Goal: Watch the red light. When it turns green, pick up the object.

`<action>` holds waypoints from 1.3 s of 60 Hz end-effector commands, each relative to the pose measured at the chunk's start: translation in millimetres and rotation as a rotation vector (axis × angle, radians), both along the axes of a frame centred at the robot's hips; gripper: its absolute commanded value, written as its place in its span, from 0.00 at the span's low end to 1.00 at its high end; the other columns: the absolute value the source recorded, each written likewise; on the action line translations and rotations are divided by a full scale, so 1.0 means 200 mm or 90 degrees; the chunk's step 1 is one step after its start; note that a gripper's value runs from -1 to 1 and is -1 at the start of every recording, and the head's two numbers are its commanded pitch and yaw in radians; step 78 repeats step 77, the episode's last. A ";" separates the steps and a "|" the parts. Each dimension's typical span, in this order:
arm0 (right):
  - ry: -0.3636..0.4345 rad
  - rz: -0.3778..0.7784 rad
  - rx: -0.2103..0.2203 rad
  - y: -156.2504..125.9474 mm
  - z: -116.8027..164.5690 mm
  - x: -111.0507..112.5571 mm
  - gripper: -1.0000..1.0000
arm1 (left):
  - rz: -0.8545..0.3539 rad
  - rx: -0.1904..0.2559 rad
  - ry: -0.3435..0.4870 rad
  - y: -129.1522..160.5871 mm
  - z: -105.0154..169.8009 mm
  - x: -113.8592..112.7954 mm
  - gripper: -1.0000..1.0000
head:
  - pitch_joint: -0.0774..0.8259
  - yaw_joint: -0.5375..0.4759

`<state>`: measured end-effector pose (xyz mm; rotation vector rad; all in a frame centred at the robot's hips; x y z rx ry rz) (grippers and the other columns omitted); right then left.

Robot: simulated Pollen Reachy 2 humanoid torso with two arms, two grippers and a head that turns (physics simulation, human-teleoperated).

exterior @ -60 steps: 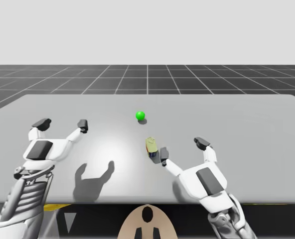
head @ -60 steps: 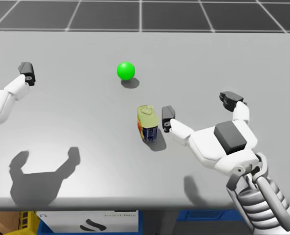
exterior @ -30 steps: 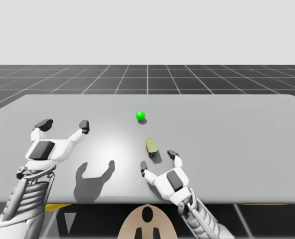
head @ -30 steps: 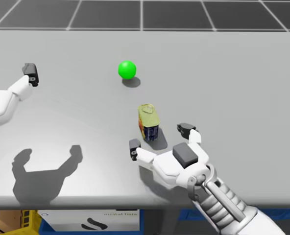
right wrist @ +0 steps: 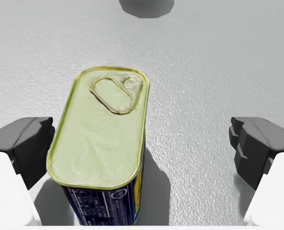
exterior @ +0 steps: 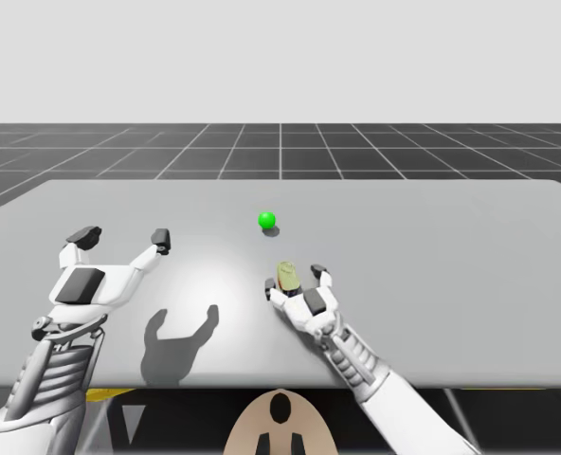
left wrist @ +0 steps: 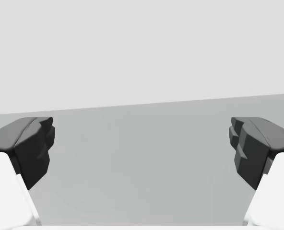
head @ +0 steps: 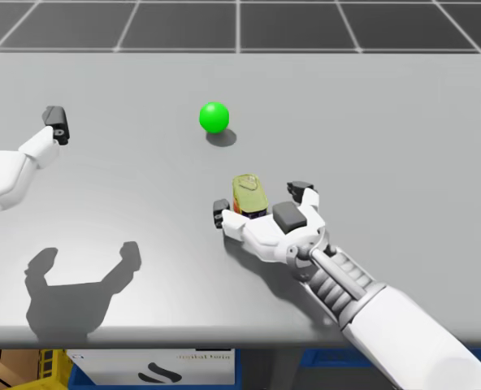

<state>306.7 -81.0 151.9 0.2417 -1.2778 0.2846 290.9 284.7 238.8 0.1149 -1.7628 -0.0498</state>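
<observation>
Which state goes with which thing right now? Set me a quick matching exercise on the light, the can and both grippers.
Things:
1. light
2. blue rectangular can
3. left gripper
4. right gripper

States:
A. open, one finger on each side of the blue rectangular can
B. green
C. open, nothing in it
D. standing upright, pull-tab lid on top

Pairs: 1-B, 2-D, 3-C, 4-A
</observation>
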 end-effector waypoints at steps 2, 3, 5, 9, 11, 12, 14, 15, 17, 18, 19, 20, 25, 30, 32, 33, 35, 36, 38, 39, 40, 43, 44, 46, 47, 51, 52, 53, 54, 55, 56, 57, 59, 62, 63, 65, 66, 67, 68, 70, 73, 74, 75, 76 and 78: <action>0.049 0.047 0.151 0.37 0.02 -0.03 0.00 | -0.001 0.001 -0.001 0.00 0.00 0.00 0.00 | 0.81 0.52; 0.047 0.051 0.155 0.37 0.02 -0.03 0.08 | -0.001 0.001 -0.001 0.00 0.00 0.00 0.00 | 0.81 0.52; 0.043 0.043 0.173 0.37 0.02 -0.04 0.81 | -0.001 0.001 -0.002 0.00 0.00 0.00 0.00 | 0.81 0.52; 0.049 0.051 0.183 0.37 0.02 -0.05 1.00 | 0.000 0.000 -0.002 0.00 0.00 0.00 0.00 | 0.81 0.53; 0.049 0.052 0.182 0.37 0.02 -0.05 1.00 | 0.000 0.000 -0.002 0.00 0.00 0.00 0.00 | 0.81 0.53; 0.049 0.053 0.182 0.37 0.03 -0.05 1.00 | 0.000 0.001 -0.002 0.00 0.00 0.00 0.00 | 0.81 0.53; 0.052 0.054 0.185 0.37 0.03 -0.06 1.00 | 0.000 0.001 -0.002 0.00 0.00 0.00 0.00 | 0.81 0.53; 0.052 0.055 0.185 0.37 0.03 -0.06 1.00 | 0.000 0.001 -0.002 0.00 0.00 0.00 0.00 | 0.81 0.53; 0.052 0.056 0.186 0.37 0.03 -0.06 1.00 | 0.001 0.000 -0.002 0.00 0.00 0.00 0.00 | 0.81 0.53; 0.052 0.057 0.185 0.37 0.03 -0.06 1.00 | 0.001 0.000 -0.002 0.00 0.00 0.00 0.00 | 0.80 0.53; 0.052 0.057 0.186 0.37 0.03 -0.06 1.00 | 0.002 0.000 -0.002 0.00 0.00 0.00 0.00 | 0.80 0.53; 0.053 0.058 0.186 0.37 0.03 -0.06 1.00 | 0.002 0.000 -0.002 0.00 0.00 0.00 0.00 | 0.80 0.53; 0.052 0.059 0.185 0.37 0.03 -0.06 1.00 | 0.002 0.000 -0.001 0.00 0.00 0.00 0.00 | 0.78 0.53; 0.049 0.058 0.184 0.37 0.04 -0.06 1.00 | 0.003 0.001 -0.001 0.00 0.00 0.00 0.00 | 0.71 0.54; 0.048 0.058 0.185 0.36 0.04 -0.06 1.00 | 0.003 0.001 -0.001 0.00 0.00 0.00 0.00 | 0.68 0.54; 0.046 0.057 0.184 0.36 0.05 -0.06 1.00 | 0.003 0.001 -0.001 0.00 0.00 0.00 0.00 | 0.66 0.54; 0.045 0.057 0.185 0.36 0.05 -0.06 1.00 | 0.003 0.001 -0.001 0.00 0.00 0.00 0.00 | 0.63 0.54; 0.044 0.058 0.185 0.36 0.05 -0.06 1.00 | 0.003 0.001 -0.001 0.00 0.00 0.00 0.00 | 0.61 0.54; 0.041 0.059 0.186 0.36 0.06 -0.06 1.00 | 0.003 0.001 -0.002 0.00 0.00 0.00 0.00 | 0.56 0.54; 0.041 0.059 0.186 0.37 0.06 -0.06 1.00 | 0.003 0.001 -0.002 0.00 0.00 0.00 0.00 | 0.55 0.54; 0.041 0.059 0.186 0.37 0.06 -0.06 1.00 | 0.003 0.001 -0.002 0.00 0.00 0.00 0.00 | 0.55 0.54; 0.033 0.060 0.187 0.36 0.08 -0.07 1.00 | 0.004 0.001 -0.002 -0.01 0.00 0.00 0.00 | 0.50 0.54; 0.034 0.061 0.190 0.36 0.09 -0.07 1.00 | 0.005 0.001 -0.001 -0.01 0.00 0.00 0.00 | 0.48 0.54; 0.032 0.060 0.190 0.36 0.10 -0.07 1.00 | 0.005 0.001 -0.001 -0.01 0.00 0.00 0.00 | 0.47 0.54; 0.029 0.061 0.190 0.36 0.11 -0.07 1.00 | 0.005 0.002 -0.001 -0.01 0.00 0.00 0.00 | 0.46 0.54; 0.023 0.062 0.195 0.35 0.14 -0.07 1.00 | 0.006 0.002 -0.001 -0.01 -0.01 0.00 0.00 | 0.45 0.54; 0.018 0.062 0.196 0.34 0.16 -0.07 1.00 | 0.007 0.002 -0.001 -0.01 -0.01 0.00 0.00 | 0.45 0.54; 0.016 0.062 0.198 0.34 0.17 -0.07 1.00 | 0.007 0.002 -0.001 -0.01 -0.01 0.00 0.00 | 0.45 0.54; 0.015 0.063 0.202 0.33 0.19 -0.07 1.00 | 0.007 0.002 -0.001 -0.01 -0.01 0.00 0.00 | 0.45 0.54; 0.004 0.064 0.209 0.32 0.23 -0.08 1.00 | 0.007 0.002 -0.001 -0.01 -0.01 0.00 0.00 | 0.44 0.53; -0.001 0.064 0.212 0.31 0.25 -0.08 1.00 | 0.008 0.002 -0.001 -0.01 -0.01 0.00 0.00 | 0.44 0.53; -0.019 0.066 0.220 0.29 0.33 -0.09 1.00 | 0.008 0.002 0.000 -0.01 -0.01 0.00 0.00 | 0.44 0.53; -0.033 0.067 0.226 0.27 0.38 -0.10 1.00 | 0.008 0.002 0.000 -0.01 -0.01 0.00 0.00 | 0.44 0.53; -0.073 0.069 0.247 0.22 0.54 -0.12 1.00 | 0.008 0.003 0.003 -0.01 -0.01 0.00 0.00 | 0.43 0.53; -0.080 0.069 0.250 0.21 0.57 -0.13 1.00 | 0.008 0.004 0.003 -0.01 -0.01 0.00 0.00 | 0.43 0.53; -0.109 0.071 0.260 0.18 0.68 -0.15 1.00 | 0.008 0.005 0.004 -0.01 -0.01 0.01 0.00 | 0.43 0.53; -0.116 0.071 0.262 0.17 0.70 -0.15 1.00 | 0.008 0.005 0.004 -0.01 -0.01 0.01 0.00 | 0.43 0.53; -0.134 0.071 0.264 0.15 0.75 -0.17 1.00 | 0.008 0.005 0.005 -0.01 -0.02 0.01 0.00 | 0.43 0.53; -0.150 0.071 0.267 0.14 0.80 -0.18 1.00 | 0.008 0.005 0.006 -0.02 -0.02 0.01 0.00 | 0.42 0.53; -0.171 0.071 0.272 0.11 0.87 -0.19 1.00 | 0.009 0.005 0.006 -0.02 -0.02 0.01 0.00 | 0.42 0.53; -0.209 0.069 0.281 0.08 0.97 -0.23 1.00 | 0.010 0.006 0.007 -0.02 -0.02 0.01 0.00 | 0.42 0.53; -0.220 0.068 0.280 0.08 0.99 -0.23 1.00 | 0.010 0.006 0.007 -0.02 -0.02 0.01 0.00 | 0.42 0.53; -0.247 0.066 0.284 0.06 1.04 -0.25 1.00 | 0.011 0.007 0.008 -0.02 -0.02 0.01 0.00 | 0.42 0.52; -0.256 0.065 0.285 0.05 1.06 -0.26 1.00 | 0.011 0.007 0.008 -0.02 -0.02 0.01 0.00 | 0.42 0.52; -0.267 0.063 0.286 0.04 1.08 -0.26 1.00 | 0.011 0.007 0.008 -0.02 -0.02 0.01 0.00 | 0.42 0.52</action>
